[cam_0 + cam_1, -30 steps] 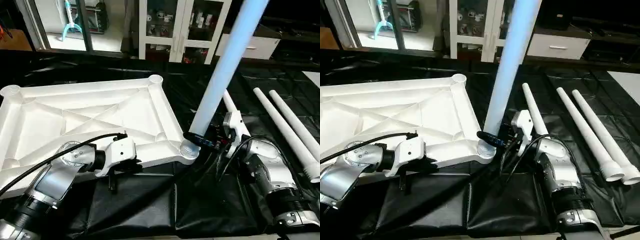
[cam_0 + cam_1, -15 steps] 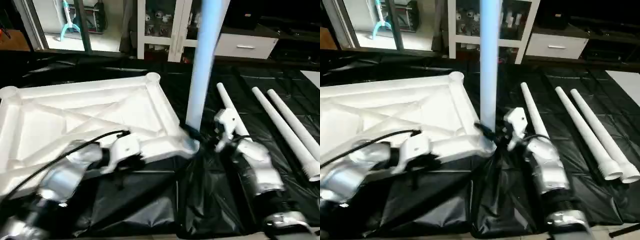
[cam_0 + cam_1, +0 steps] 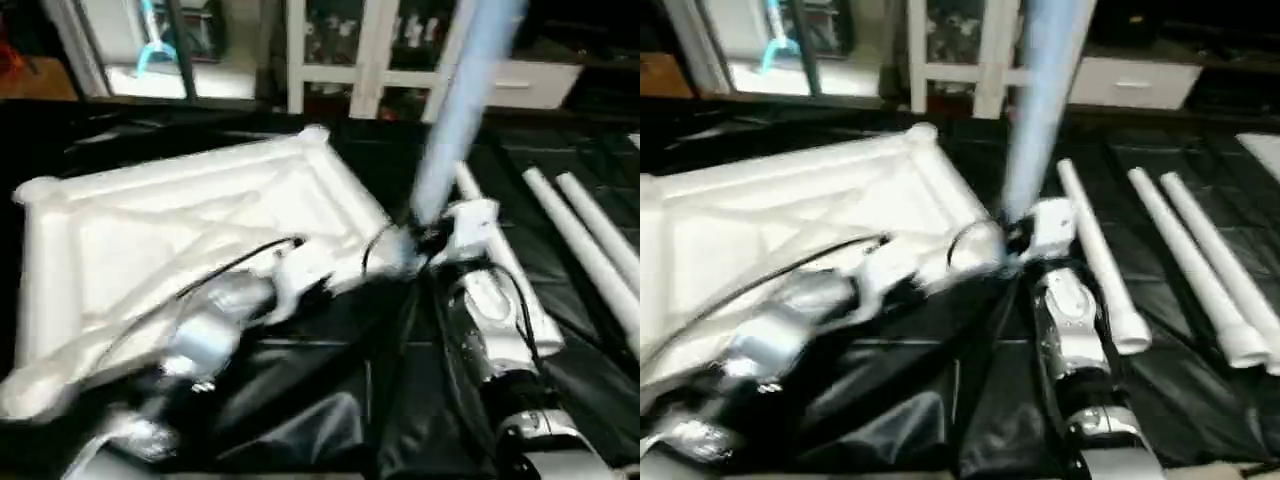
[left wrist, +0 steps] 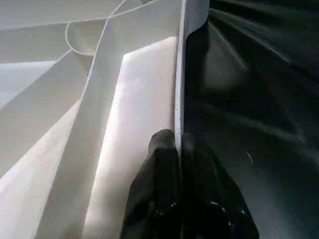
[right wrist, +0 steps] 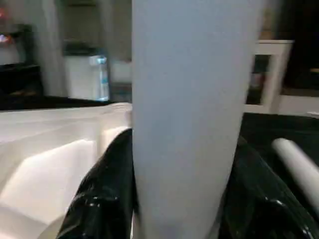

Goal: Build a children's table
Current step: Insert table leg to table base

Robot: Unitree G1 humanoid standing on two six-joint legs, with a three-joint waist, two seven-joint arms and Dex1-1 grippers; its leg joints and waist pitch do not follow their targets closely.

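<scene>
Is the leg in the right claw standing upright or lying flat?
Upright, tilted slightly. The leg rises from the right claw at the tabletop's near corner; three other legs lie flat.

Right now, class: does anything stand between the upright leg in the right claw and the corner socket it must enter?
Nothing visible does. The leg, gripped by the right claw, stands right at the tabletop's near corner; blur hides the socket itself.

The right hand (image 3: pixel 1015 238) grips an upright leg (image 3: pixel 1040 100) at the white top's (image 3: pixel 790 210) near corner, three legs (image 3: pixel 1180 260) lying beside.
</scene>
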